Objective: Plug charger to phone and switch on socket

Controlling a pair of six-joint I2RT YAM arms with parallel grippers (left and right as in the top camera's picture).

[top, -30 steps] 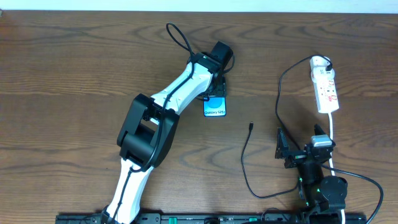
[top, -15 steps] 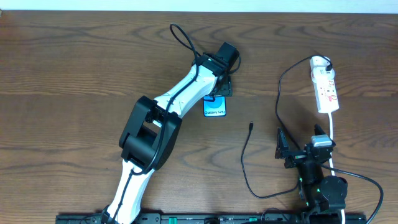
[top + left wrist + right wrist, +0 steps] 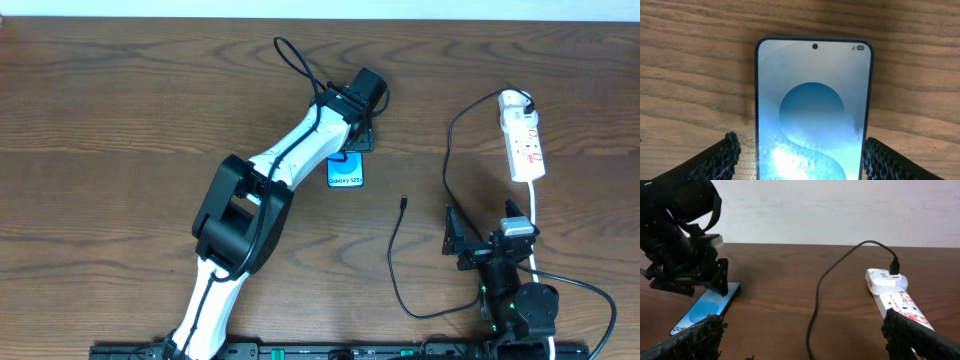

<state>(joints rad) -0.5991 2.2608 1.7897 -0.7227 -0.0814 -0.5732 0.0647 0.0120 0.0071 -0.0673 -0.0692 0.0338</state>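
Step in hand, as I judge it: securing the phone (image 3: 346, 176) before any plugging. It lies flat and face up on the wooden table (image 3: 120, 110), near the middle. Left gripper (image 3: 801, 145) hangs over it with the fingers (image 3: 720, 159) spread wide, one either side of the screen; I cannot tell whether they touch the frame. Overhead, that gripper covers the phone's far end, leaving the near end with its white lettered band showing. Right gripper (image 3: 802, 330) is raised near its base, also spread wide and holding nothing. Charger cable (image 3: 392, 262) lies loose in a long curve. Its connector tip (image 3: 402, 203) rests on bare wood to the right of the phone, apart from it. Its plug (image 3: 894, 268) is already seated in the far end of the power strip (image 3: 526, 143), which lies at the right side of the table. Switch state too small to read. Next move likely calls for the left fingers to close on the phone's long edges and pin it. The right arm must then reach for the tip and line it up with the port; which end holds the port cannot be told. Phone looks slim and glossy, with a dark frame, a blue swirl screen and a punch-hole camera at one short end. Probably slippery to pinch.
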